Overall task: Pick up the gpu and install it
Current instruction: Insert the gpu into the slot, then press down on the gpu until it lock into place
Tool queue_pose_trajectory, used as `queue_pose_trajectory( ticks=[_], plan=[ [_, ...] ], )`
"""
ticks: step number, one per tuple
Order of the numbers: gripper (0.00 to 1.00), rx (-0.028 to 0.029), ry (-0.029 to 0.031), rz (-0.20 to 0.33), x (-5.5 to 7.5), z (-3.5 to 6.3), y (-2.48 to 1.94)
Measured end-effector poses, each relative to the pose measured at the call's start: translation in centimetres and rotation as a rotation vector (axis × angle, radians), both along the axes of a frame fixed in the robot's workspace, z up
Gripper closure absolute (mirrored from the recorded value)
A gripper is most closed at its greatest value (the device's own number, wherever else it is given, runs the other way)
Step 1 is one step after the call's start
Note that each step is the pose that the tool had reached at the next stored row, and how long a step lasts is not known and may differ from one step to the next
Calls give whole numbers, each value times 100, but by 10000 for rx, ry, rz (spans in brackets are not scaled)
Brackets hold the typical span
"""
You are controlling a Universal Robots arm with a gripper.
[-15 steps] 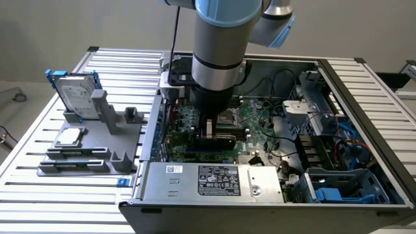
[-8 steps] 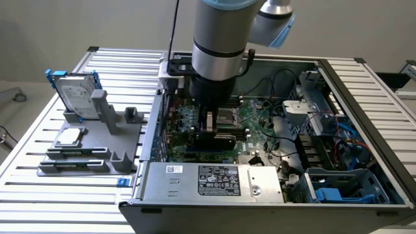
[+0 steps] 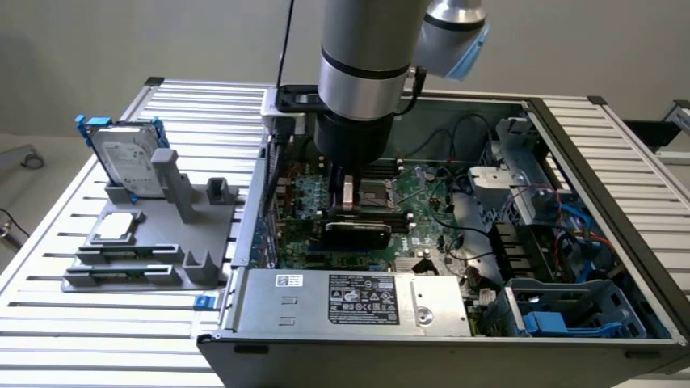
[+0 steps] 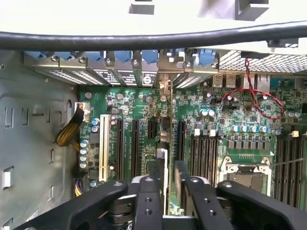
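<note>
Gpu [image 3: 356, 233] stands edge-on over the motherboard [image 4: 225, 103], bracket toward the rear openings [image 4: 120, 75], so we judge it aligned for seating. Gripper [image 4: 169, 186] straddles it; clamped or released, we cannot tell.

Hard drive [image 3: 124, 158] stands in grey rack [image 3: 173, 242]; silver chip [image 3: 116, 228] lies flat on it.

At the exterior view's centre, the arm [image 3: 361, 73] hides part of the board [image 3: 422, 190] behind it. The lower edge cuts the case [image 3: 431, 357]. The label [image 3: 363, 298] print is too small to read.
</note>
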State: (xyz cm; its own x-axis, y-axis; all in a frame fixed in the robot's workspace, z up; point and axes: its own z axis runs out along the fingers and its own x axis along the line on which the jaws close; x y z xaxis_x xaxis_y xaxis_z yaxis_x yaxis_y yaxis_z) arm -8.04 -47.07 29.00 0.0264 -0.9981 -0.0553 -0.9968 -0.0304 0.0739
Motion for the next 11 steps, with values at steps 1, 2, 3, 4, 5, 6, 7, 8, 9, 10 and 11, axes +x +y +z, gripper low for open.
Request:
queue_pose_trajectory(
  ticks=[1,2,3,4,5,6,7,8,9,10,11],
  plan=[
    [80,-2,1,0,0,1,0],
    [80,-2,1,0,0,1,0],
    [86,-2,1,0,0,1,0],
    [89,-3,1,0,0,1,0],
    [89,-2,1,0,0,1,0],
    [89,-3,1,0,0,1,0],
    [89,-2,1,0,0,1,0],
    [89,-3,1,0,0,1,0],
    [89,-3,1,0,0,1,0],
    [89,-3,1,0,0,1,0],
    [89,-3,1,0,0,1,0]
  ],
)
